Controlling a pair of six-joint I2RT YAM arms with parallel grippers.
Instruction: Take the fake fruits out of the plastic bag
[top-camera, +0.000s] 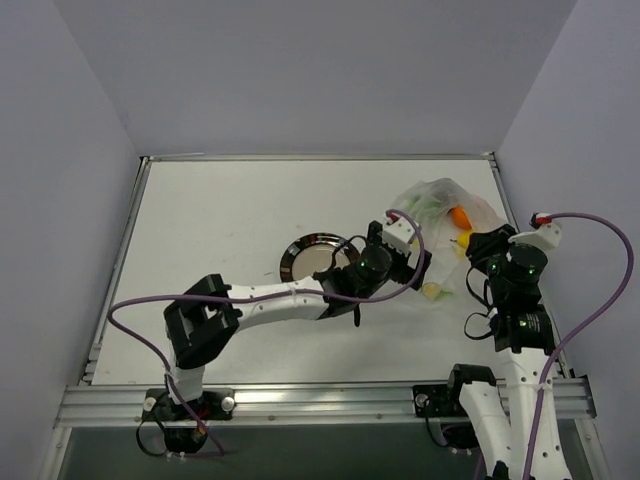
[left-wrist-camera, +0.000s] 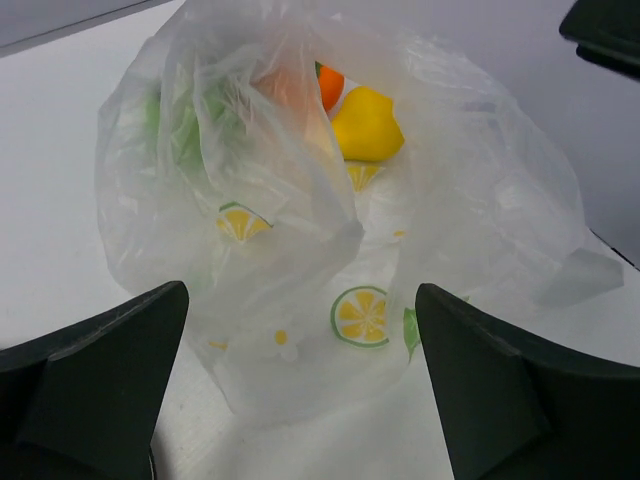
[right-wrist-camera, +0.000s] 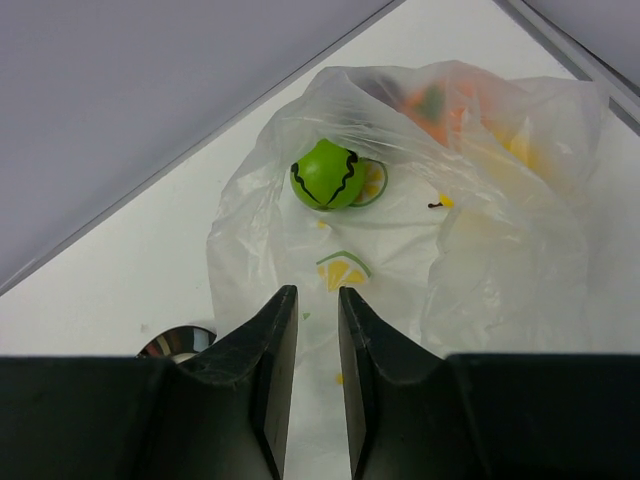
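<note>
Shiny metal plate (top-camera: 308, 256) mid white table (top-camera: 220, 220); plain grey walls round.

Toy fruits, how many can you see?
3. The green ball sits against the plastic bag; I cannot tell if it is inside. The yellow fruit and orange fruit sit together inside the bag. More may hide behind the crinkly plastic.
</note>
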